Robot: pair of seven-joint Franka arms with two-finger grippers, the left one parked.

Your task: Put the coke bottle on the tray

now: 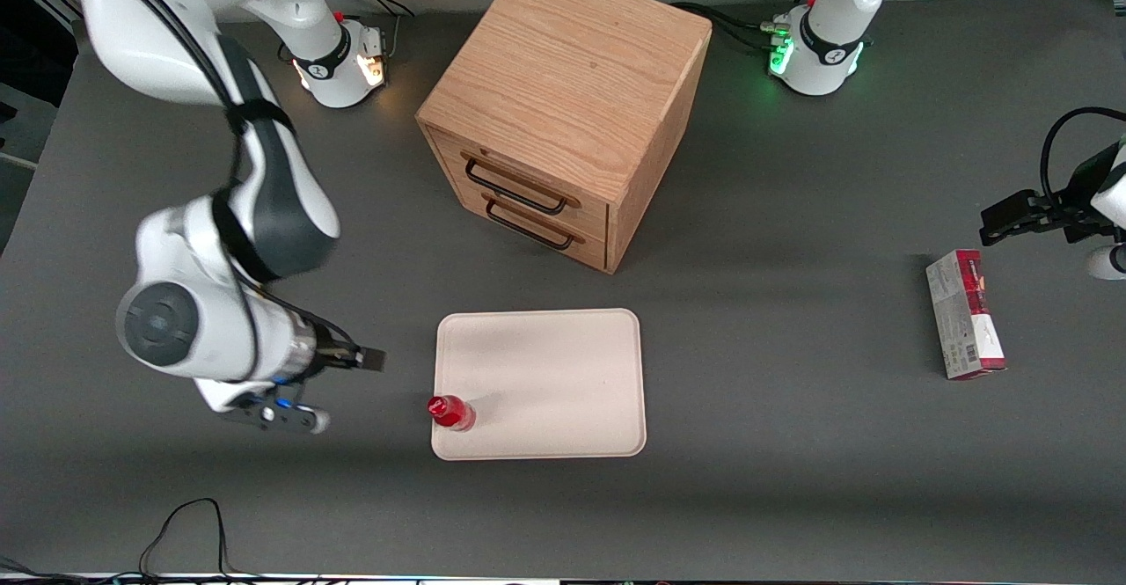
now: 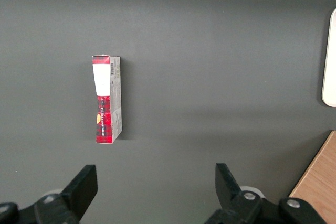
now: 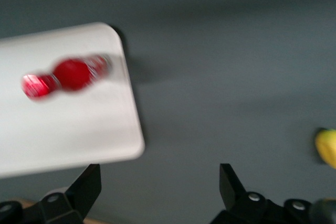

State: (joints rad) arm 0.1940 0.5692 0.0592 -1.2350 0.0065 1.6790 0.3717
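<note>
With the coke bottle (image 1: pixel 451 413) standing upright on the tray (image 1: pixel 563 365) near its corner (task apparently done), your tool (image 1: pixel 374 359) hangs empty, fingers apart, the bottle toward its four o'clock.

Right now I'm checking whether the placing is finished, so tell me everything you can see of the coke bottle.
The coke bottle is small and red, with a red cap and a white-marked label, apparently plastic. It stands upright on the tray, at the corner nearest the front camera on the working arm's end, close to the rim. Only the tray touches it. The tool is open, holds nothing and hangs over the table beside the tray, apart from the bottle.
</note>
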